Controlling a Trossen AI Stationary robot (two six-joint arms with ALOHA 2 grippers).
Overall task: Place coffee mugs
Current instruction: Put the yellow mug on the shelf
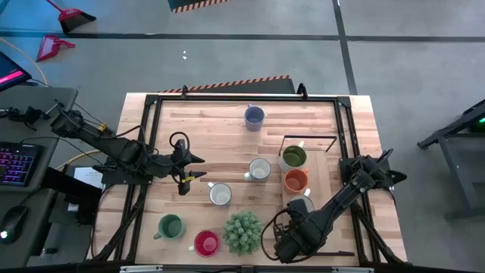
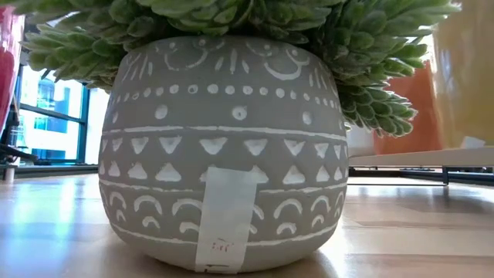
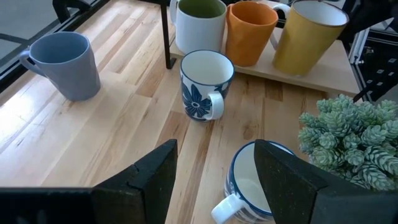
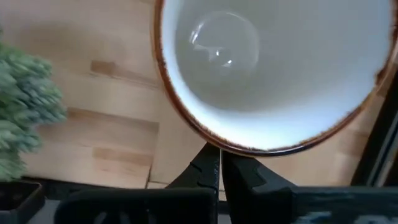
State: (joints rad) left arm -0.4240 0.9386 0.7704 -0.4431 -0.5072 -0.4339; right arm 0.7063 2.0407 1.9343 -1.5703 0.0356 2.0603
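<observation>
While right pincer (image 4: 220, 163) pinched shut below it, white-glazed, brown-rimmed mug (image 4: 273, 68).

Three mugs (image 1: 295, 180) on tray (image 1: 330, 163), plant (image 1: 242, 232) beside another mug (image 1: 206, 243)

Low view: plant pot (image 2: 224, 147) blocks nearly everything. Yellow mug (image 4: 273, 68) cut by frame; right hand (image 1: 292, 246) hides it overhead.

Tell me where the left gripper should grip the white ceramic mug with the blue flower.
Probably best: pinch the flowered mug by its rim wall from above, one finger inside, one outside, opposite its handle. It stands upright, mouth open, apart from its neighbours. The left gripper is open; the right gripper holds nothing.
</observation>
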